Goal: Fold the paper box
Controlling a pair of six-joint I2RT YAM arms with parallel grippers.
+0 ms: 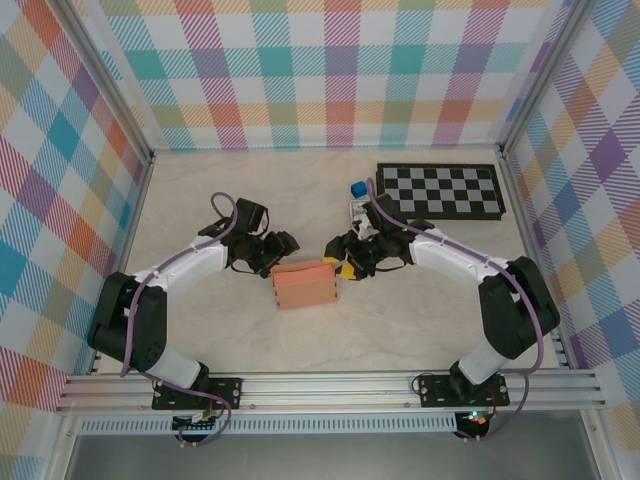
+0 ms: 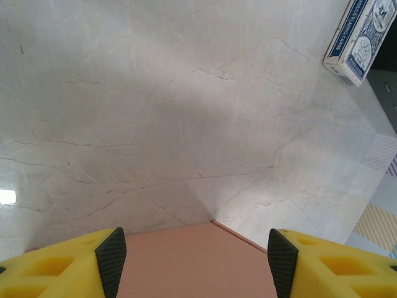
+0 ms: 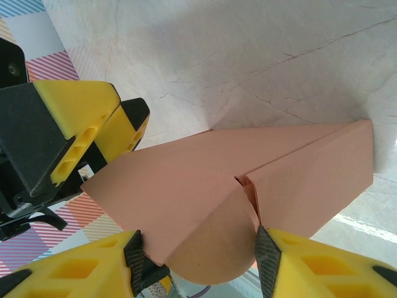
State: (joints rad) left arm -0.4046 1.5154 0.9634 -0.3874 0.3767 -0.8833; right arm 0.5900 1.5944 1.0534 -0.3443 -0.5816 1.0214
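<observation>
The paper box is a salmon-orange cardboard box lying mid-table between both arms. My left gripper is at its far left corner. In the left wrist view that corner of the box lies below the wide-set jaws of the left gripper. My right gripper is at the box's right end. In the right wrist view the right gripper has the box's end and its rounded flap between its pads, which are still part open.
A black-and-white chequered board lies at the back right. A small blue cube and a blue-white card pack sit just behind the right gripper; the pack also shows in the left wrist view. Patterned walls enclose the table.
</observation>
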